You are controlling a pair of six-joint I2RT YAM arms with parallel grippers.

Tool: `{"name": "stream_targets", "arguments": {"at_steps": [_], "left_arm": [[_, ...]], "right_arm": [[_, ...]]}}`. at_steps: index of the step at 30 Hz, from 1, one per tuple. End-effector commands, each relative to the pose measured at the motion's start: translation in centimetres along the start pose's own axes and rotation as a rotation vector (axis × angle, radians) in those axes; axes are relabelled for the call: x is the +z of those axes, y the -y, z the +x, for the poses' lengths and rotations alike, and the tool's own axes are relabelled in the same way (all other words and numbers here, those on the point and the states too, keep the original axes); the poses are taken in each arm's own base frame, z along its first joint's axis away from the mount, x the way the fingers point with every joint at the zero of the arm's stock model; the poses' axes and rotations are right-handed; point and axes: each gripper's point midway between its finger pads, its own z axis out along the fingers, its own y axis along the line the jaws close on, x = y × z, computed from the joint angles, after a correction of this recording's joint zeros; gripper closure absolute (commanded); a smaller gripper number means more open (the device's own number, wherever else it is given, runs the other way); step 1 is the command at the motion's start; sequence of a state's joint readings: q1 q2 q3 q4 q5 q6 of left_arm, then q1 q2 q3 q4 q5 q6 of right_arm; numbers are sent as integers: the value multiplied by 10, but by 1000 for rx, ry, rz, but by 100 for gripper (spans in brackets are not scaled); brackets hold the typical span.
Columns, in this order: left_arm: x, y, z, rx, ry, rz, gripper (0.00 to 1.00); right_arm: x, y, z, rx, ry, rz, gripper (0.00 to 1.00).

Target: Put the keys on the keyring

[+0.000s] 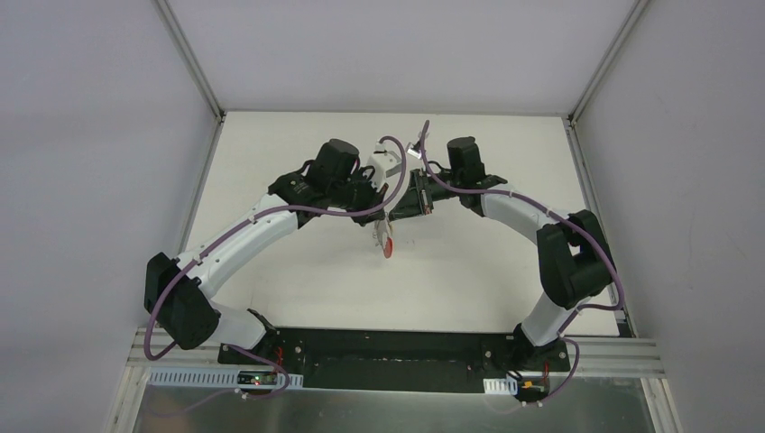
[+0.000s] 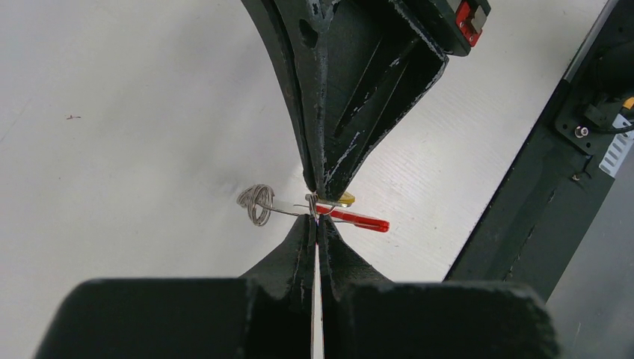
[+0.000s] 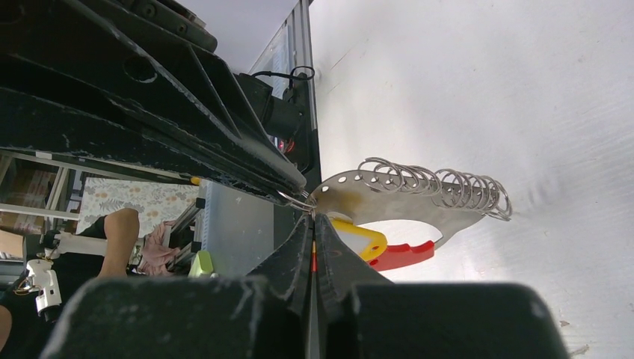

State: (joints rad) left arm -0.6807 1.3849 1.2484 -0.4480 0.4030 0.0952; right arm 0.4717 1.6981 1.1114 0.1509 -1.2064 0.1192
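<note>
My two grippers meet tip to tip above the middle of the table. The keys [image 3: 419, 188] are a grey curved metal plate with a row of holes, thin wire rings through them, and a red curved band [image 3: 404, 255]; a yellow tag [image 3: 361, 240] hangs with them. They hang below the tips in the top view [image 1: 386, 244]. My right gripper [image 3: 312, 218] is shut on the plate's far end. My left gripper [image 2: 315, 218] is shut on a thin wire keyring [image 2: 312, 202] at that same end. In the left wrist view the plate shows edge-on.
The white table [image 1: 298, 271] lies under the held things. Metal frame rails run along its left and right sides. The black base plate [image 1: 388, 347] of the arms is at the near edge.
</note>
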Motion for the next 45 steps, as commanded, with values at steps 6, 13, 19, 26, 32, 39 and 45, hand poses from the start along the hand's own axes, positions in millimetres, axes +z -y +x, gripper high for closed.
{"name": "stream_targets", "arguments": {"at_steps": [6, 13, 19, 26, 32, 39, 45], "left_arm": [[-16, 14, -24, 44, 117, 72, 100], [-30, 15, -33, 48, 169, 124, 100], [-36, 27, -36, 60, 214, 233, 100], [-40, 42, -40, 59, 238, 347, 100], [-44, 54, -45, 52, 253, 436, 100], [-47, 62, -57, 30, 254, 505, 100], [-48, 67, -72, -10, 264, 557, 100]], "right_arm": [[0, -9, -15, -86, 14, -17, 95], [-4, -14, -18, -91, 18, -30, 67], [-12, -32, -25, -127, 29, -50, 55], [-27, -59, -30, -211, 34, -82, 54], [-42, -78, -29, -295, 35, -76, 53], [-49, -91, -25, -376, 25, -52, 53], [-50, -96, -23, -394, 29, -45, 58]]}}
